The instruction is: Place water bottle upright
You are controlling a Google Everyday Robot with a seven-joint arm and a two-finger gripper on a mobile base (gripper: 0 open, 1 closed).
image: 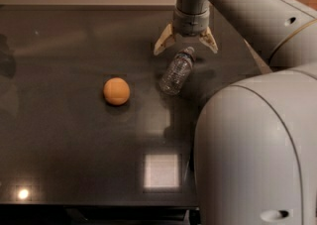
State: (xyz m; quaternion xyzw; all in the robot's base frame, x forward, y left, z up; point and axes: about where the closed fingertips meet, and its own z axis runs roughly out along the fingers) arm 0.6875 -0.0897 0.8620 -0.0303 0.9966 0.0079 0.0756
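The water bottle (177, 72) lies on its side on the table (59, 144), cap end under the tool (186, 49), which hangs spread and empty; likely light, thin-walled and slippery, it is best gripped gently across its ribbed body.

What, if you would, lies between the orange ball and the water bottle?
Bare dark tabletop, in the camera view; the open gripper hangs over the clear ribbed bottle.

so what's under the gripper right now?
The water bottle lies on its side on the dark table, cap end below the gripper, whose fingers are spread open to either side of it. The robot's arm covers the table further right.
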